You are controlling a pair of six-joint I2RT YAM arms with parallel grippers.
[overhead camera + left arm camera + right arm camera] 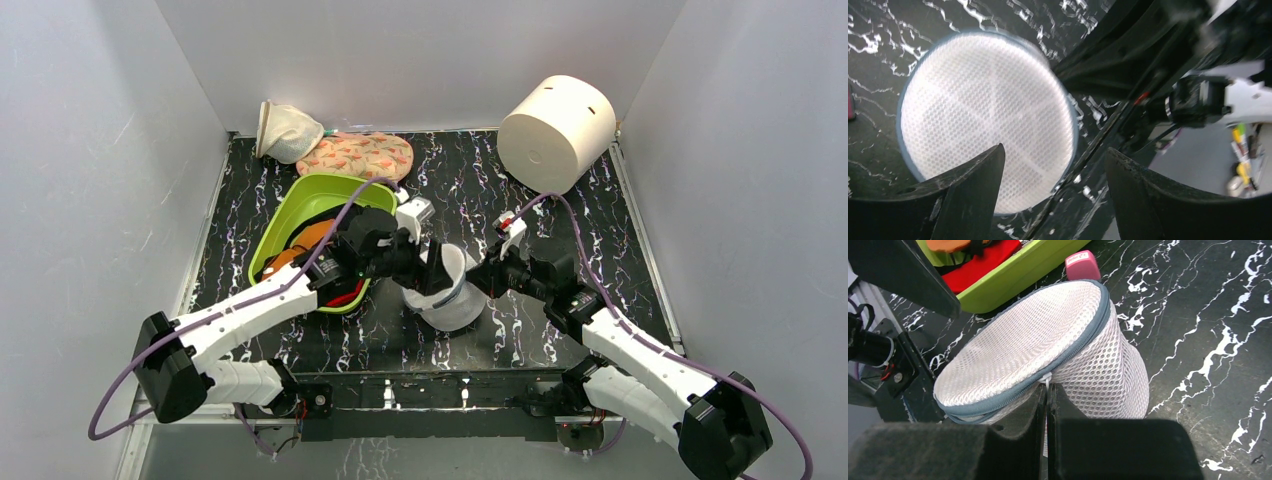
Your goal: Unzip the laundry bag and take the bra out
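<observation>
The laundry bag point(452, 298) is a round white mesh bag with a grey-blue zip line around its rim, standing mid-table. It also shows in the right wrist view point(1038, 335) and the left wrist view point(983, 115). My right gripper point(1048, 390) is shut on the white zip pull point(1046, 380) at the bag's near side; in the top view my right gripper point(487, 276) is at the bag's right edge. Left of the pull the zip tapes look slightly parted. My left gripper point(1054, 151) is open and empty over the bag's rim; it also shows in the top view point(428, 268). The bra is hidden.
A lime green tub point(300, 200) with orange, red and black clothes stands left of the bag, also in the right wrist view point(1013, 282). A pink item point(1082, 265) lies behind the bag. A cream mesh pouch point(285, 130), a patterned pad point(360, 155) and a big white cylinder point(555, 130) sit at the back.
</observation>
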